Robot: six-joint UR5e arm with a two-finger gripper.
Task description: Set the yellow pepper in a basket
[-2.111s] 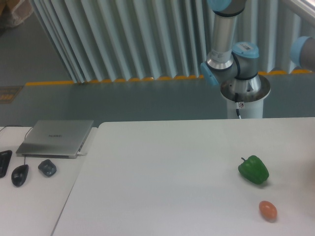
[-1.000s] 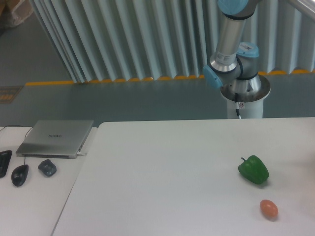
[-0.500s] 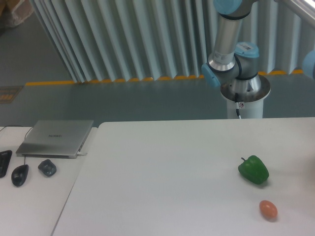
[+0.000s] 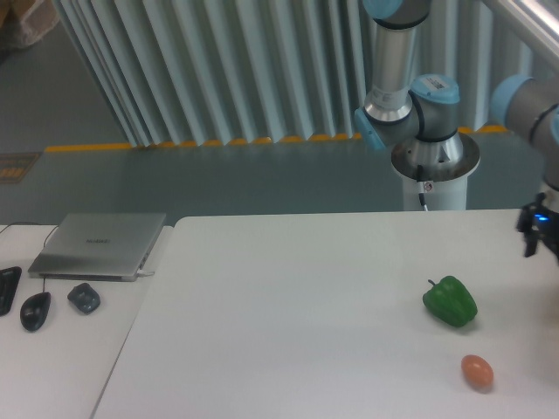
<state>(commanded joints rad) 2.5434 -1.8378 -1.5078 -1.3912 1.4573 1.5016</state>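
The yellow pepper is out of view, and no basket shows either. My gripper (image 4: 541,236) is partly in view at the right edge of the frame, a dark body with a small blue light, hanging above the white table (image 4: 288,332). It is cut off by the frame edge, so I cannot tell whether it is open or shut, or whether it holds anything. It is up and to the right of the green pepper (image 4: 451,301).
A small orange-red egg-shaped thing (image 4: 477,371) lies in front of the green pepper. The robot base (image 4: 434,166) stands behind the table. On the left desk are a closed laptop (image 4: 99,244), a mouse (image 4: 36,310) and a small dark object (image 4: 84,298).
The arm's wrist and gripper have come into view at the right edge, lower than before. The upright arm link has swung slightly left. The green pepper and the egg-shaped thing have not moved.
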